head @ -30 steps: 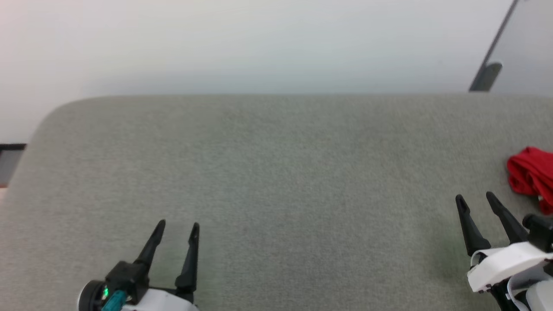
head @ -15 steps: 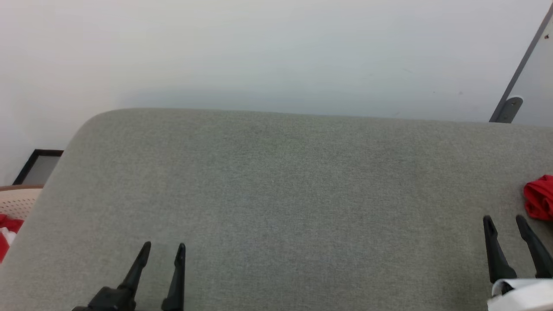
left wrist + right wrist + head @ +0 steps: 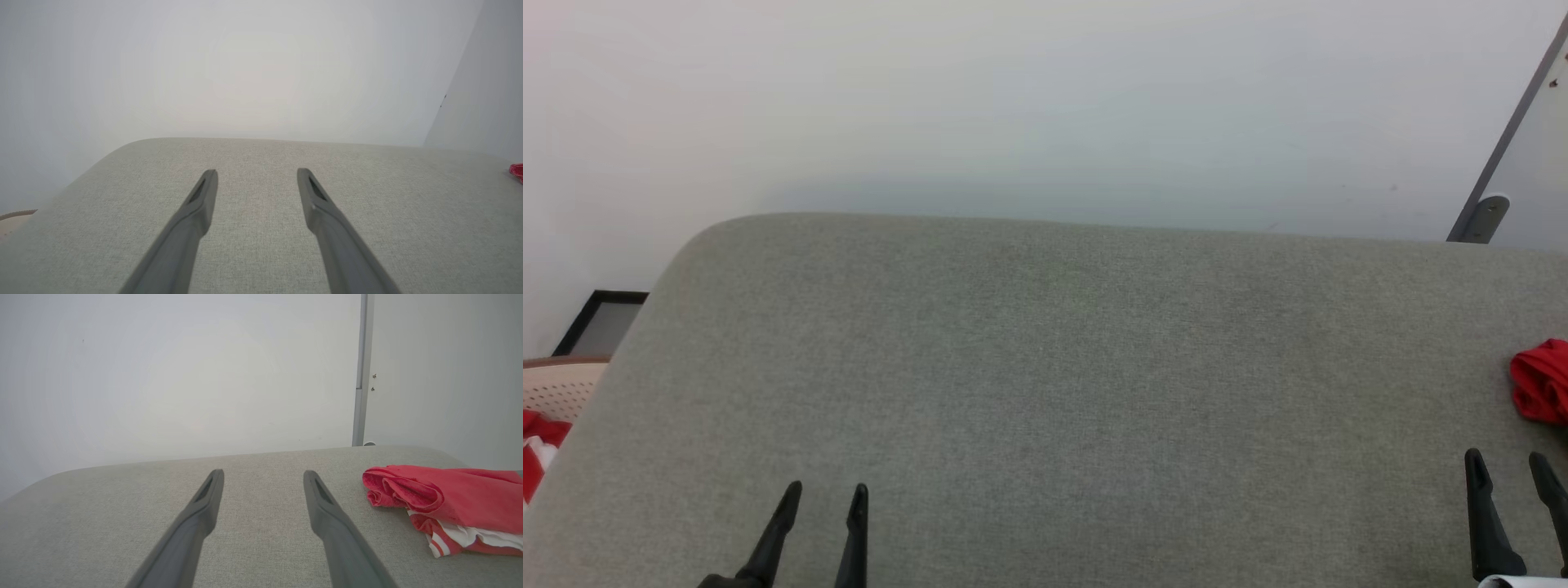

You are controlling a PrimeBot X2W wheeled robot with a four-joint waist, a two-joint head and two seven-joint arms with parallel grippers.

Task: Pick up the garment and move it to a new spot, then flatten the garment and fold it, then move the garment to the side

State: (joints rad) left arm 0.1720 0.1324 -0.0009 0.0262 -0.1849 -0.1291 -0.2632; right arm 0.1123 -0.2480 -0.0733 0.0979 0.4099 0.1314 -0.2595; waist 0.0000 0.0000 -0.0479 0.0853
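Note:
The garment (image 3: 445, 502) is a bunched red shirt with white cloth and red-and-white striped trim at its lower edge. It lies on the grey padded surface (image 3: 1054, 392), at the right edge of the head view (image 3: 1539, 382), and a sliver shows in the left wrist view (image 3: 517, 171). My right gripper (image 3: 1508, 464) is open and empty, just short of the garment and to its left (image 3: 263, 475). Far from it at the lower left, my left gripper (image 3: 823, 494) is open and empty over bare surface (image 3: 256, 175).
A beige perforated basket (image 3: 560, 384) holding a red-and-white cloth (image 3: 535, 449) sits past the surface's left edge. A dark frame (image 3: 600, 318) leans by the white wall behind. A grey door frame (image 3: 1503, 147) stands at the back right.
The head camera has turned left and tilted up, so the whole picture shifted and the basket came into view. Both grippers sit lower in the view and stay open.

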